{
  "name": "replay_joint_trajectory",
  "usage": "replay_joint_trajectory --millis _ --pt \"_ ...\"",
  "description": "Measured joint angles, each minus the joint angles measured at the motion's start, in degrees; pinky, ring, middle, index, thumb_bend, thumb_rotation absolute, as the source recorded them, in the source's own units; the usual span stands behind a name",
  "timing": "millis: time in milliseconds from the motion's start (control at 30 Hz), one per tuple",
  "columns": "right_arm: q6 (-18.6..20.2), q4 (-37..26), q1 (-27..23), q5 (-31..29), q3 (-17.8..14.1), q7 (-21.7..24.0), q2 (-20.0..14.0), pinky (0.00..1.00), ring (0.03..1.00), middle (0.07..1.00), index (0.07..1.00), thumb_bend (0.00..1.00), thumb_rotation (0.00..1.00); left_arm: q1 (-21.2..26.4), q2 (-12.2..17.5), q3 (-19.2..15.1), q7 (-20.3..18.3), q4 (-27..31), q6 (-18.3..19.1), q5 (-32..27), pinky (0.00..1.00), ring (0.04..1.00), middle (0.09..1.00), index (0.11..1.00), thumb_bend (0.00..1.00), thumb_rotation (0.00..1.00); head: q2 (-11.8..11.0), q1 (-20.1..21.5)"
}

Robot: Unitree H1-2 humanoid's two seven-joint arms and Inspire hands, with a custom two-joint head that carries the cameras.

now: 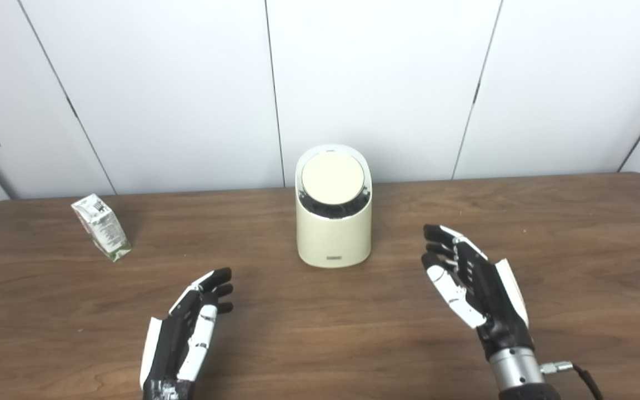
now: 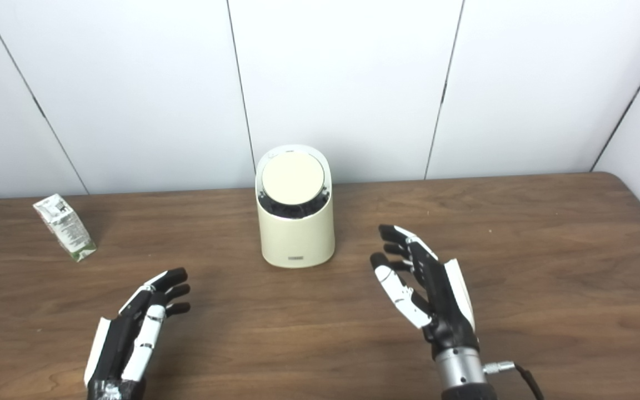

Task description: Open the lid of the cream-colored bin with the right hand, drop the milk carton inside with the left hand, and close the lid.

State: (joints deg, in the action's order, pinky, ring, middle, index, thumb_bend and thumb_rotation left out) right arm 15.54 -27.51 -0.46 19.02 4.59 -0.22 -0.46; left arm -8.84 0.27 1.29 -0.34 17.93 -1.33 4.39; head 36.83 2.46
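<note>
A small milk carton [image 1: 101,227] stands tilted on a brown wooden table [image 1: 575,266]. It looks like thin printed cardboard, light and easy to dent or knock over, so a gentle hold across its flat side faces, around the middle of the body, seems safest. Whether it is full or empty cannot be told from here.

The cream-colored bin [image 1: 333,222] is a rounded tub, probably smooth hard plastic, stiff and likely a little slippery. Its round lid [image 1: 333,178] slopes toward the viewer and sits closed in a dark ring. No handle or tab is visible, so the lid may need a push on its face or a lift at its rim; the mechanism is not clear at this distance.

The left hand [image 1: 186,333] hovers well above the table, empty, palm turned inward and fingers spread. The carton is well beyond it and off to its left, standing apart near the table's far edge. The bin is ahead of this hand and to its right.

The right hand [image 1: 473,286] is also empty, raised with fingers loosely spread and palm facing inward. The bin stands ahead of it and to its left, near but not touching, its lid about level with the fingertips [image 1: 434,233].
</note>
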Motion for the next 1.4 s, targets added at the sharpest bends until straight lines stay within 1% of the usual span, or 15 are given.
replay_joint_trajectory --millis 100,133,200,300,367,400,500,633,700,767,867,1000,1067,1267,1400 --pt "2.9 -1.2 -4.6 0.2 0.7 1.1 0.2 0.84 0.917 0.928 0.921 0.51 0.82 0.0 0.0 0.0 0.1 -0.1 0.0 0.1 0.71 0.797 0.827 0.817 0.24 0.71 -0.3 0.2" --pt "3.7 -1.5 -6.4 0.4 0.8 1.3 0.2 0.84 0.927 0.939 0.940 0.56 0.83 0.1 0.0 0.0 0.1 -0.1 0.0 0.1 0.71 0.801 0.829 0.817 0.24 0.71 -0.4 0.3" --pt "4.7 -1.6 -9.4 1.5 1.1 1.3 0.2 0.85 0.938 0.952 0.959 0.60 0.83 0.1 0.0 0.0 0.1 -0.3 0.0 0.1 0.72 0.803 0.829 0.818 0.24 0.71 -0.5 0.6" --pt "5.0 0.4 -14.9 3.1 1.3 0.8 0.5 0.85 0.956 0.983 0.992 0.64 0.76 0.4 0.0 0.1 0.1 -1.2 -0.1 0.1 0.73 0.808 0.828 0.819 0.23 0.72 -0.9 0.7" --pt "5.4 1.3 -17.1 3.9 1.4 0.6 0.9 0.85 0.961 0.994 0.998 0.67 0.73 0.5 0.0 0.1 0.1 -1.9 -0.2 0.1 0.73 0.811 0.829 0.820 0.23 0.72 -1.0 0.7" --pt "5.5 2.3 -18.1 4.4 1.7 0.6 1.0 0.85 0.965 0.998 1.000 0.69 0.69 0.5 0.0 0.1 0.1 -1.9 -0.2 0.2 0.74 0.812 0.829 0.821 0.23 0.73 -1.1 0.6" --pt "5.8 5.6 -20.3 6.4 3.0 0.7 0.6 0.85 0.962 1.000 1.000 0.71 0.61 0.7 0.0 0.2 0.1 -2.0 -0.6 0.2 0.74 0.813 0.827 0.818 0.23 0.73 -1.2 0.5" --pt "6.7 8.6 -22.9 10.4 5.3 0.9 -0.5 0.80 0.936 1.000 1.000 0.76 0.50 1.1 0.0 0.1 0.1 -2.1 -0.9 0.2 0.74 0.818 0.825 0.816 0.23 0.73 -1.3 0.5" --pt "7.3 10.6 -24.8 12.6 6.4 1.0 -1.1 0.82 0.952 1.000 1.000 0.78 0.43 1.2 -0.1 0.2 0.1 -2.1 -1.0 0.2 0.74 0.820 0.827 0.820 0.23 0.73 -1.4 0.5" --pt "8.0 12.3 -26.3 13.7 6.7 1.1 -1.1 0.82 0.969 1.000 1.000 0.81 0.37 1.3 -0.1 0.3 0.1 -2.2 -1.5 0.2 0.74 0.817 0.827 0.821 0.23 0.75 -1.4 0.4" --pt "9.1 16.1 -27.9 16.2 7.4 0.8 -1.0 0.84 0.985 1.000 1.000 0.82 0.37 1.4 -0.2 0.5 0.1 -2.2 -2.1 0.4 0.73 0.814 0.825 0.819 0.23 0.75 -1.3 0.4" --pt "9.0 19.9 -28.3 19.0 8.4 -0.1 -1.0 0.96 1.000 1.000 1.000 0.82 0.36 1.4 -0.2 0.4 0.2 -2.2 -2.1 0.3 0.74 0.817 0.828 0.819 0.23 0.74 -1.2 0.3" --pt "9.0 21.5 -28.4 20.1 8.5 -0.7 -1.2 0.99 1.000 1.000 1.000 0.81 0.35 1.4 -0.3 0.4 0.2 -2.2 -2.1 0.3 0.74 0.818 0.828 0.820 0.23 0.74 -1.2 0.3" --pt "8.5 25.3 -29.2 22.2 9.3 -2.8 -2.4 1.00 1.000 1.000 1.000 0.79 0.34 1.3 -0.4 0.5 0.2 -2.2 -2.1 0.5 0.74 0.816 0.827 0.819 0.24 0.75 -1.2 0.3" --pt "8.2 27.8 -29.7 23.1 9.8 -4.1 -3.0 1.00 1.000 1.000 1.000 0.78 0.37 1.3 -0.4 0.5 0.2 -2.2 -2.1 0.6 0.74 0.825 0.829 0.819 0.25 0.76 -1.1 0.3"
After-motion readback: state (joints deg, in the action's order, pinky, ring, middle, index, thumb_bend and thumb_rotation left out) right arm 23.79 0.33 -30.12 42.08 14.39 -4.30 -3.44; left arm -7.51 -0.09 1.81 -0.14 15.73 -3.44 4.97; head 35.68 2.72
